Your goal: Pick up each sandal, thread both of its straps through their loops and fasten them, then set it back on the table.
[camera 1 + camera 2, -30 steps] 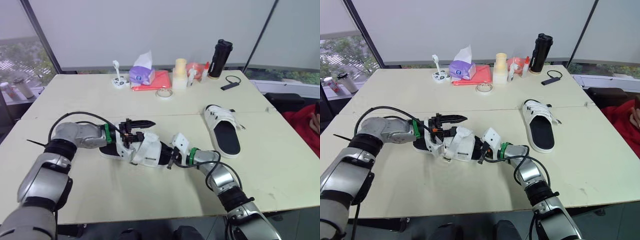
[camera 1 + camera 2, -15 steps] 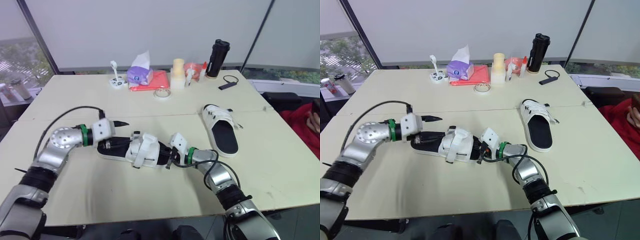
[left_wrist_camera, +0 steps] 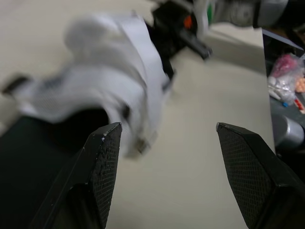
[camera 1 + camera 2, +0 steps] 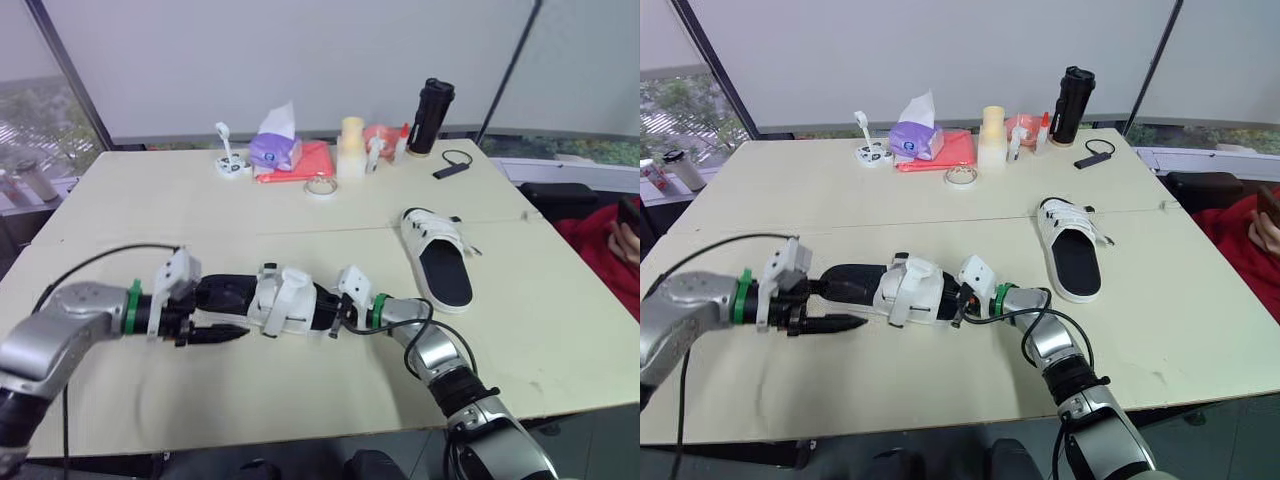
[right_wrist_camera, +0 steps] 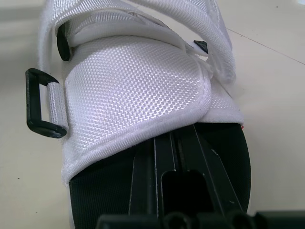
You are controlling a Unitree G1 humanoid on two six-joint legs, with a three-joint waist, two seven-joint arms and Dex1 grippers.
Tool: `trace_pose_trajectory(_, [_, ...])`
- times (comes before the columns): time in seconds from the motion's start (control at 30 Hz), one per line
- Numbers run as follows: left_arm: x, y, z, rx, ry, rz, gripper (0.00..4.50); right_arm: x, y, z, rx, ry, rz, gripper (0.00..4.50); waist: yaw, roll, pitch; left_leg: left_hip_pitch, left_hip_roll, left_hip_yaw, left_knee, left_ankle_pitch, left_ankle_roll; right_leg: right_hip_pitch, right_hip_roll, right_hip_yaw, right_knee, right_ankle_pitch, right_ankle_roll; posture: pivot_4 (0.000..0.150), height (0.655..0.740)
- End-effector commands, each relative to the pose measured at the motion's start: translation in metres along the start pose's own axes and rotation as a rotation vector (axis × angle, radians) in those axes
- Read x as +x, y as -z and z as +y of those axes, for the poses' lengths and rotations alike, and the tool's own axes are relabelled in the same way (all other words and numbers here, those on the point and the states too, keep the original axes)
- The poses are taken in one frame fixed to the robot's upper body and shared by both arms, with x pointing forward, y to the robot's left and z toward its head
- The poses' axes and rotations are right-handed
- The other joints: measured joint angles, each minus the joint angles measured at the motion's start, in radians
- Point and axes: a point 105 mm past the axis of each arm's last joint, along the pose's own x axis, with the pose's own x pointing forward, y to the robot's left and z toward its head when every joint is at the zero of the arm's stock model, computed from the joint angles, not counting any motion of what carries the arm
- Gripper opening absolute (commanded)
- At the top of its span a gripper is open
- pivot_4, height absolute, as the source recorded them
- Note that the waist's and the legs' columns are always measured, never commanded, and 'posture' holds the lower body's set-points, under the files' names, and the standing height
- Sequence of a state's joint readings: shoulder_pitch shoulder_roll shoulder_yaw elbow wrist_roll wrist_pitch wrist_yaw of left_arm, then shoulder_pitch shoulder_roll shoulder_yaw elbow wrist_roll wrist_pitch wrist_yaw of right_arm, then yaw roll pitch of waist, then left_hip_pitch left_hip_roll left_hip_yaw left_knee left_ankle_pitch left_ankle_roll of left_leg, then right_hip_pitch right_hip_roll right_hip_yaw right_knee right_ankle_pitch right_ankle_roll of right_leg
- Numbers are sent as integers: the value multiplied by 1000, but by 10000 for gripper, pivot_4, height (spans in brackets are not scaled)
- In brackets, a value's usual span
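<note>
Beside sandal point(image 4: 285, 300), left gripper point(image 3: 167, 129), jaws wide

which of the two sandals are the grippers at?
The near sandal, lying between the left gripper and the right gripper. The other sandal lies apart, farther back on the right.

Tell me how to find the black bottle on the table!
Start at the big cream table and look along its far edge, where a row of small things stands. At the robot's right end of that row is the black bottle. It is the tallest thing there and the only black one standing upright, unlike its pale and pink neighbours.
</note>
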State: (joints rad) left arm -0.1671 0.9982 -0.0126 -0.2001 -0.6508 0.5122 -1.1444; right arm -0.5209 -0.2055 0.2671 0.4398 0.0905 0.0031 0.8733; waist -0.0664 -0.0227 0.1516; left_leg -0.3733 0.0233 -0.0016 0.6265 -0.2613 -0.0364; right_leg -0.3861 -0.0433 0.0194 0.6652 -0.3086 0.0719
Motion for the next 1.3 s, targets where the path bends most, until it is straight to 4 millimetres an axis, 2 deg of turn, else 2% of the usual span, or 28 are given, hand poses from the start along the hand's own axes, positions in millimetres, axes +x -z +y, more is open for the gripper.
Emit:
trace_pose_trajectory(0.03, [4, 2, -7, 48, -1, -9, 32598, 1, 42, 17, 75, -43, 148, 0, 0, 0, 0, 0, 0, 0, 0, 0, 0, 0, 0, 0, 0, 0, -1, 1500, 7400])
trace_pose_trajectory(0.13, [12, 10, -9, 44, -2, -15, 32598, 3, 40, 17, 73, -46, 146, 0, 0, 0, 0, 0, 0, 0, -1, 0, 0, -1, -1, 0, 0, 0, -2, 1500, 7400])
trace_pose_trajectory(0.23, [23, 14, -3, 51, -26, -39, 32598, 3, 39, 16, 70, -49, 145, 0, 0, 0, 0, 0, 1, 0, -1, 0, 0, -1, -1, -1, 0, 0, -3, 1500, 7400])
trace_pose_trajectory(0.6, [39, 17, 9, 97, -32, -46, 32598, 0, 39, 13, 65, -40, 152, 0, 0, 0, 0, 0, 1, 0, -3, 0, 0, -2, -1, -1, 0, 0, -4, 1500, 7400])
trace_pose_trajectory(1.17, [65, 20, 3, 97, 32, -43, 32598, 1, 39, 16, 70, -38, 147, 0, 0, 0, 0, 0, 1, 0, -4, 0, 0, -2, -2, -2, -1, 0, -5, 1500, 7400])
trace_pose_trajectory(1.27, [66, 20, 5, 93, 27, -47, 24493, -1, 39, 16, 70, -34, 147, 0, 0, 0, 0, 0, 1, 0, -4, 0, 0, -2, -2, -2, -1, 0, -5, 1500, 7400])
trace_pose_trajectory(1.3, [67, 19, 6, 92, 26, -50, 19857, -1, 39, 15, 70, -32, 148, 0, 0, 0, 0, 0, 1, 0, -4, 0, 0, -2, -2, -2, -1, 0, -5, 1500, 7400])
